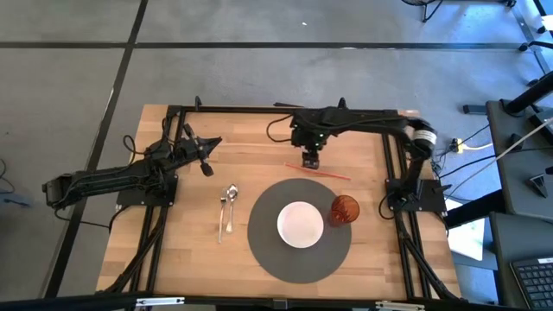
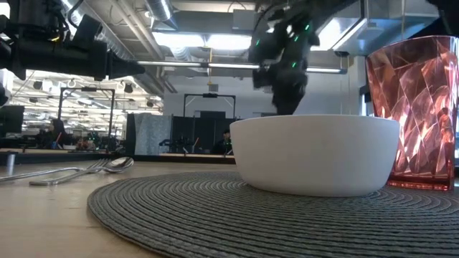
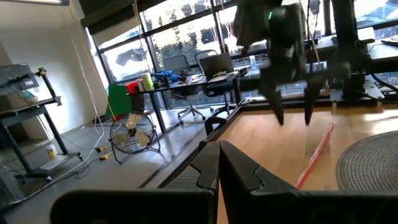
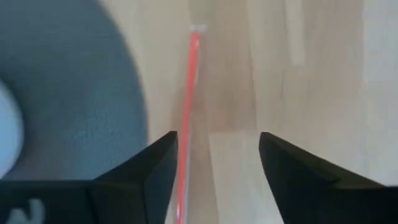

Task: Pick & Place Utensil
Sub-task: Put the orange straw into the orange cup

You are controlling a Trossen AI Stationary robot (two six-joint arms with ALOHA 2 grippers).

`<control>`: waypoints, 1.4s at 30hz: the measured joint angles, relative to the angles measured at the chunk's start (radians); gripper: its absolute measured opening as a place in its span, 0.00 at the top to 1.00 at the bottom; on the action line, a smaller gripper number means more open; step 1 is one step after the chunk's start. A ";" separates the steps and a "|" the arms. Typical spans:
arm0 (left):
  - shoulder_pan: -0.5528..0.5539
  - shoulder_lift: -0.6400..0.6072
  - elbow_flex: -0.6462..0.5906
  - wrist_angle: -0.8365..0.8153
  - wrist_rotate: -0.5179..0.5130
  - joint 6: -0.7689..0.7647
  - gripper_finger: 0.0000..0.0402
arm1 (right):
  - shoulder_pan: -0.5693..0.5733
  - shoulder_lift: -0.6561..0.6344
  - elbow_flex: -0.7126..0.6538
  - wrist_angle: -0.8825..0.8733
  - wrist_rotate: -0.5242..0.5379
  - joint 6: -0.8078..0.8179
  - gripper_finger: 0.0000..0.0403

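Left of the round grey placemat point(image 1: 263, 246), well clear of its edge, the left gripper point(image 1: 206, 161) waits above bare wood; its fingers point(image 3: 211, 168) look drawn together, holding nothing. Nearer the placemat, just off its left rim, a spoon point(image 1: 232, 206) and fork point(image 1: 222, 214) lie side by side, untouched. On the placemat's centre sits a white bowl point(image 1: 300, 224). Beyond the placemat's far edge lies a thin red straw point(image 1: 318, 171), flat on the table. The right gripper point(image 1: 310, 159) hangs over the straw's left end with its jaws spread wide and nothing between them; in the right wrist view the straw point(image 4: 188, 112) runs just beside one finger point(image 4: 155, 165). On the placemat's right rim stands a red tumbler point(image 1: 344, 209). By my reading, nothing is picked yet: closing on the straw, lifting and placing all remain.
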 joint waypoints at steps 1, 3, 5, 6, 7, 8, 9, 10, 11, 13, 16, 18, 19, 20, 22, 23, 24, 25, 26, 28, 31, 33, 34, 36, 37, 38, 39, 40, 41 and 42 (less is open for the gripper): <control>0.000 0.000 0.000 0.000 0.000 0.004 0.99 | -0.001 0.026 0.009 0.010 0.002 0.000 0.43; 0.000 0.000 0.000 0.000 0.000 0.018 0.99 | 0.000 0.073 0.041 0.037 0.008 0.000 0.41; 0.000 0.000 0.000 0.000 0.000 0.026 0.99 | 0.000 0.119 0.088 0.054 0.009 0.001 0.41; 0.000 0.000 0.000 0.000 0.000 0.026 0.99 | 0.000 0.145 0.114 0.054 0.001 0.003 0.41; 0.000 0.000 0.000 0.000 0.000 0.027 0.99 | 0.000 0.172 0.141 0.051 -0.017 0.009 0.42; 0.000 0.000 0.000 0.000 0.000 0.031 0.99 | 0.000 0.199 0.169 0.048 -0.039 0.021 0.42; 0.000 0.000 0.000 0.000 0.000 0.037 0.99 | 0.000 0.226 0.198 0.044 -0.065 0.040 0.43; 0.000 0.000 0.000 0.000 0.000 0.042 0.99 | 0.000 0.253 0.226 0.033 -0.090 0.060 0.43; 0.000 0.000 0.000 0.000 0.000 0.042 0.99 | 0.000 0.277 0.256 0.018 -0.107 0.070 0.44; 0.000 0.000 0.000 0.000 0.000 0.043 0.99 | 0.007 0.327 0.314 -0.030 -0.104 0.071 0.44; 0.000 0.000 0.000 0.000 0.000 0.044 0.99 | 0.020 0.394 0.390 -0.118 -0.050 0.061 0.44; 0.000 0.000 0.000 0.000 0.000 0.044 0.99 | 0.024 0.420 0.424 -0.154 -0.035 0.065 0.44; 0.000 0.000 0.000 0.000 0.000 0.044 0.99 | 0.025 0.425 0.431 -0.165 -0.035 0.070 0.44; 0.000 0.000 0.000 0.000 0.000 0.044 0.99 | 0.026 0.427 0.432 -0.171 -0.035 0.077 0.44; 0.000 0.000 0.000 0.000 0.000 0.044 0.99 | 0.029 0.437 0.432 -0.181 -0.035 0.091 0.44; 0.000 0.000 0.000 0.000 0.000 0.044 0.99 | 0.030 0.443 0.433 -0.191 -0.035 0.096 0.44; 0.000 0.000 0.000 0.000 0.000 0.044 0.99 | 0.032 0.450 0.432 -0.200 -0.034 0.099 0.44; 0.000 0.000 0.000 0.000 0.000 0.044 0.99 | 0.035 0.456 0.432 -0.201 -0.031 0.101 0.44; 0.000 0.000 0.000 0.000 0.000 0.044 0.99 | 0.039 0.461 0.432 -0.197 -0.027 0.102 0.44; 0.000 0.000 0.000 -0.001 0.000 0.044 0.99 | 0.044 0.471 0.432 -0.191 -0.008 0.113 0.44; 0.000 0.000 0.000 -0.001 0.000 0.044 0.99 | 0.053 0.483 0.434 -0.187 0.003 0.123 0.44; 0.000 0.000 0.000 -0.001 0.001 0.043 0.99 | 0.056 0.487 0.434 -0.186 0.002 0.123 0.44; 0.000 0.000 0.000 -0.001 0.001 0.044 0.99 | 0.058 0.488 0.434 -0.186 0.003 0.123 0.44; 0.000 0.000 0.000 -0.001 0.001 0.043 0.99 | 0.060 0.488 0.434 -0.185 0.010 0.123 0.44; 0.000 0.000 0.000 -0.001 0.001 0.042 0.99 | 0.062 0.489 0.434 -0.185 0.014 0.123 0.44; 0.000 0.000 0.000 -0.001 0.001 0.042 0.99 | 0.064 0.489 0.434 -0.184 0.023 0.122 0.44; 0.000 0.000 0.000 -0.001 0.002 0.041 0.99 | 0.067 0.489 0.434 -0.184 0.037 0.122 0.44; 0.000 0.000 0.000 -0.001 0.002 0.041 0.99 | 0.070 0.489 0.429 -0.180 0.055 0.121 0.44; 0.000 0.000 0.000 -0.001 0.002 0.041 0.99 | 0.072 0.489 0.421 -0.170 0.073 0.119 0.45; 0.000 0.000 0.000 -0.001 0.002 0.040 0.99 | 0.076 0.489 0.410 -0.159 0.088 0.117 0.46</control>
